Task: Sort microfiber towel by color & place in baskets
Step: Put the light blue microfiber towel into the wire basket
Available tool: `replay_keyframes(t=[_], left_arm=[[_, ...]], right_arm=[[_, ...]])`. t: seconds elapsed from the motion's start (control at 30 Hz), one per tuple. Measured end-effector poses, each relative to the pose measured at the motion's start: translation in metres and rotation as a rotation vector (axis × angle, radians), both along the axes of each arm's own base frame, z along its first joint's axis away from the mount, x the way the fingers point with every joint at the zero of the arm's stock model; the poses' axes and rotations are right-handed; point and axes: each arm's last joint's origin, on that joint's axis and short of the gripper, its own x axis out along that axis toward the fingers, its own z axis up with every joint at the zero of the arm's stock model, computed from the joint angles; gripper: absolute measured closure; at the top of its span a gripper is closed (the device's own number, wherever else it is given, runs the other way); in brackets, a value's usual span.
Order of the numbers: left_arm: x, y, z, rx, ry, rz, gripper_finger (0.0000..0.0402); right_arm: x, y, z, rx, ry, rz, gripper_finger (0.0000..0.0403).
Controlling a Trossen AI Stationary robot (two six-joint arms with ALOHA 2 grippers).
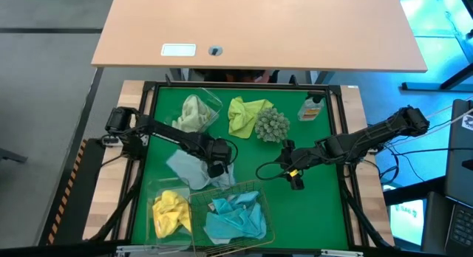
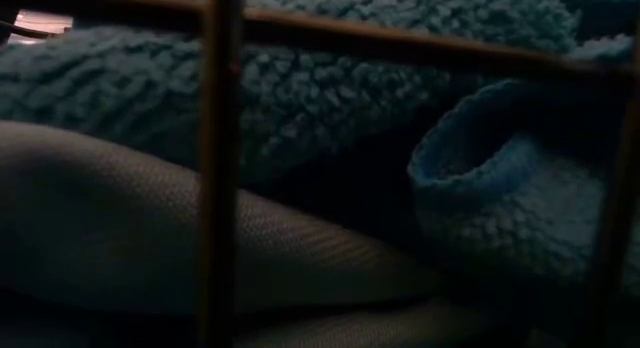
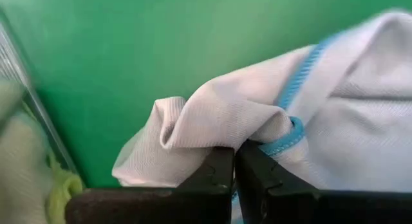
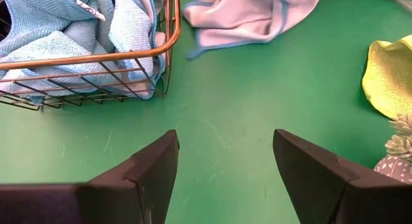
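Note:
A pale blue-grey towel (image 1: pixel 185 168) with a blue hem lies on the green mat beside the gold wire basket (image 1: pixel 255 189). My left gripper (image 1: pixel 216 168) is over its right end, shut on it. The basket holds teal towels (image 1: pixel 235 218), which fill the low view (image 2: pixel 330 88). One clear tub (image 1: pixel 157 189) holds a bright yellow towel (image 1: pixel 171 211). The other tub (image 1: pixel 214 102) holds a pale yellow-green towel (image 1: pixel 194 114). Another yellow towel (image 1: pixel 246 115) lies on the mat at the far side. My right gripper (image 1: pixel 290 165) hovers open over bare mat (image 4: pixel 225 153), right of the basket. My left gripper (image 3: pixel 235 161) pinches a raised fold of the pale towel (image 3: pixel 212 130) between its two shut fingers, right beside the blue hem (image 3: pixel 284 144). The cloth bunches up at the fingers. The rest of the towel spreads out on the mat (image 1: pixel 181 165).
A spiky grey-green ball (image 1: pixel 272 124) sits next to the far yellow towel, and it also shows in the right wrist view (image 4: pixel 399 156). A small bottle (image 1: pixel 312 108) stands at the far right of the mat. Bare mat lies around the right gripper. A wooden desk (image 1: pixel 259 28) stands beyond the table.

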Motion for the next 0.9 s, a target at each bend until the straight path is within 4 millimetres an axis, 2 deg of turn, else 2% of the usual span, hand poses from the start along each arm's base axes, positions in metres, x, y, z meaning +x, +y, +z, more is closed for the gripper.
replay_keyframes(t=[0.17, 0.43, 0.73, 0.9], left_arm=[[0.007, -0.001, 0.019, -0.001, -0.071, -0.004, 0.0401], [0.024, -0.002, 0.063, 0.008, -0.227, -0.04, 0.0401], [0.046, -0.006, 0.127, 0.082, -0.416, -0.125, 0.0401], [0.051, -0.018, 0.165, 0.109, -0.523, -0.184, 0.0401]], right_arm=[[0.0, 0.0, 0.0, 0.0, 0.0, 0.0, 0.015], [0.0, 0.0, 0.0, 0.0, 0.0, 0.0, 0.015], [0.0, 0.0, 0.0, 0.0, 0.001, 0.0, 0.015], [0.0, 0.0, 0.0, 0.0, 0.001, 0.0, 0.015]])
